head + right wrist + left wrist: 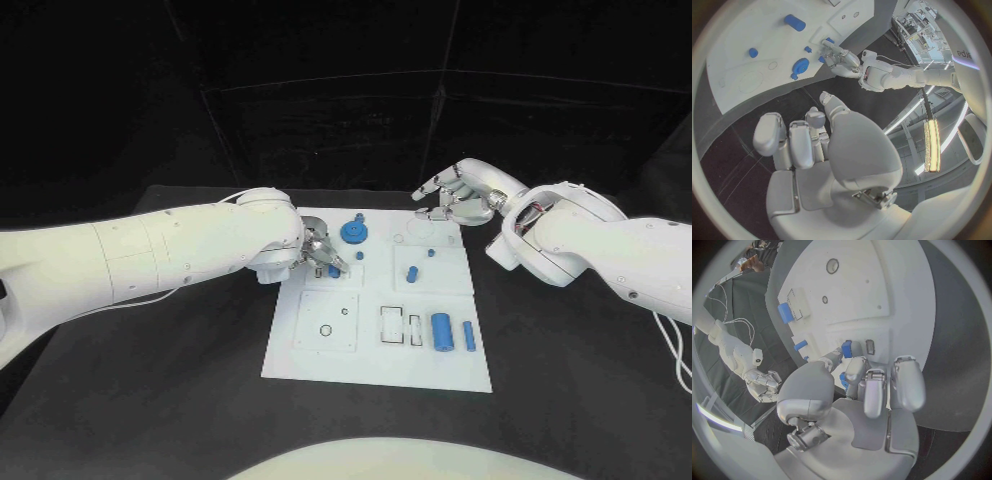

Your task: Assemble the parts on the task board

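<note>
The task board [378, 350] looks like smooth, matt white plastic. The parts [441, 330] on it are blue plastic with a smooth, slightly satin finish. The left robot hand [861, 390] and right robot hand [811, 140] show brushed, silvery metal-like shells with a soft sheen; the arms are glossy white plastic. The tabletop [173, 380] is matt black.

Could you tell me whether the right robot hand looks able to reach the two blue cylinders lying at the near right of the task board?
Probably yes: the right robot hand hovers empty beyond the task board, and nothing covers the blue cylinders.
</note>
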`<move>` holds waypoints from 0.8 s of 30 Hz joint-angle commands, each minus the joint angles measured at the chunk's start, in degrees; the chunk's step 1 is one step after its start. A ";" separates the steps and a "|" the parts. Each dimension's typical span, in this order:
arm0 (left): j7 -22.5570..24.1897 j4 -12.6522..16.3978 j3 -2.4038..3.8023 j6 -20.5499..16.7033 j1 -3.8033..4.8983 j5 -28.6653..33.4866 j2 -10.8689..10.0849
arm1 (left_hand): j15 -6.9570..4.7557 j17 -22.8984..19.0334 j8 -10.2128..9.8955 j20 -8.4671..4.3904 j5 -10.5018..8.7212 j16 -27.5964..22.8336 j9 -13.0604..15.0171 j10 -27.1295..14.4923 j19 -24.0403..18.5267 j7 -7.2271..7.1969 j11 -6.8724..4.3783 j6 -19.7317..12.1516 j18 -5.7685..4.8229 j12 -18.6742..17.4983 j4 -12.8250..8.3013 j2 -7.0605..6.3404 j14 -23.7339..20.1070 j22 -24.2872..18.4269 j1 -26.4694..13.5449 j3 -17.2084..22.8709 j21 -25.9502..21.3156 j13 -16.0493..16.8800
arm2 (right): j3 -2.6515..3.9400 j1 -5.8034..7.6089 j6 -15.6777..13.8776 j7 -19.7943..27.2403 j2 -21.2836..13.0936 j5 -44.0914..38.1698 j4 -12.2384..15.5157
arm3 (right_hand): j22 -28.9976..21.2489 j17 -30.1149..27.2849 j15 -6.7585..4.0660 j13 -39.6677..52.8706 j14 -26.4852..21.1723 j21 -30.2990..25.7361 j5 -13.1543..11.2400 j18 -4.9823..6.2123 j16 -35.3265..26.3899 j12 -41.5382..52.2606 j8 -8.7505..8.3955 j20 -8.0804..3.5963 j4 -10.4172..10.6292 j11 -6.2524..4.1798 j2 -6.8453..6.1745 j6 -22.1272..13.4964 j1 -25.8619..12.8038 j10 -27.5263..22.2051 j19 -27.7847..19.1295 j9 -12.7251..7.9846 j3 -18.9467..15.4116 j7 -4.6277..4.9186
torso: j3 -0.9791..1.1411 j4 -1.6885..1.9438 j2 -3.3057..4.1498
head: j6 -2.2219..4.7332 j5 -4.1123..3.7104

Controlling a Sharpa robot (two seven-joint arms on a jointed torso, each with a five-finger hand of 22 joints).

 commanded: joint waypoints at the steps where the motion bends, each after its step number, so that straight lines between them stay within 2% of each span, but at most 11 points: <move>1: -0.25 0.05 -0.07 0.93 -0.12 -0.16 0.16 | -0.46 15.09 0.41 -0.33 -0.28 0.18 0.10 0.19 0.29 -0.20 -0.27 0.37 -1.14 0.22 0.35 -0.14 5.95 0.15 -0.90 -1.03 0.42 0.10 | 0.03 0.13 0.36 0.23 0.05 -0.04 0.07 | -0.07 -0.10 -0.28 0.01 1.78 -0.26 0.28 0.72 -0.17 -0.26 0.39 0.06 0.27 -0.52 -0.05 0.31 -0.66 0.03 -0.43 -0.07 -0.04 0.00 | 0.00 -0.01 0.00 | -0.01 -0.04; 6: -0.21 0.04 -0.07 0.79 -0.12 -0.16 0.21 | -0.65 15.09 0.92 -0.51 -0.27 0.18 0.34 0.29 0.40 -0.44 -0.48 0.45 -1.20 0.28 3.07 0.64 5.95 0.53 -2.44 -4.70 0.59 0.10 | 0.03 0.13 0.39 0.21 0.06 -0.04 0.05 | -0.07 -0.10 -0.28 0.01 1.78 -0.26 0.28 0.72 -0.17 -0.26 0.39 0.06 0.27 -0.52 -0.05 0.31 -0.66 0.03 -0.43 -0.07 -0.04 0.00 | 0.01 -0.02 0.03 | 0.02 -0.10; 11: -0.17 0.06 -0.07 0.65 -0.12 -0.16 0.22 | -0.73 15.09 1.25 -0.61 -0.27 0.18 0.48 0.36 0.49 -0.57 -0.58 0.52 -1.24 0.31 4.55 1.12 5.95 0.82 -2.78 -7.05 0.71 0.10 | 0.03 0.13 0.41 0.20 0.06 -0.04 0.03 | -0.12 -0.19 -0.29 -0.04 1.77 -0.29 0.25 0.73 -0.24 -0.29 0.41 0.06 0.35 -0.52 -0.06 0.31 -0.78 0.02 -0.46 -0.07 -0.08 -0.01 | 0.00 0.00 0.03 | 0.00 -0.13; 22: 0.30 0.42 -0.06 -0.13 -0.12 -0.15 0.10 | -0.80 15.09 1.55 -0.67 -0.28 0.18 0.60 0.45 0.57 -0.66 -0.66 0.59 -1.29 0.37 5.33 1.21 5.95 1.11 -2.53 -8.90 0.85 0.13 | 0.03 0.13 0.57 0.21 0.12 -0.04 -0.02 | -0.14 -0.13 -0.29 -0.03 1.78 -0.30 0.25 0.73 -0.21 -0.27 0.41 0.06 0.37 -0.53 -0.06 0.31 -0.80 0.03 -0.47 -0.07 -0.08 -0.01 | 0.04 0.02 0.03 | -0.13 -0.18; 24: 0.33 0.63 -0.06 -0.22 -0.12 -0.15 -0.01 | -0.82 15.09 1.60 -0.68 -0.27 0.18 0.62 0.52 0.60 -0.69 -0.68 0.62 -1.30 0.44 5.40 1.26 5.95 1.19 -2.44 -9.11 0.89 0.22 | 0.03 0.13 0.59 0.22 0.14 -0.04 -0.03 | -0.14 -0.13 -0.29 -0.03 1.78 -0.30 0.25 0.73 -0.21 -0.27 0.41 0.06 0.37 -0.53 -0.06 0.31 -0.80 0.03 -0.47 -0.07 -0.08 -0.01 | -0.03 0.02 0.05 | -0.13 -0.26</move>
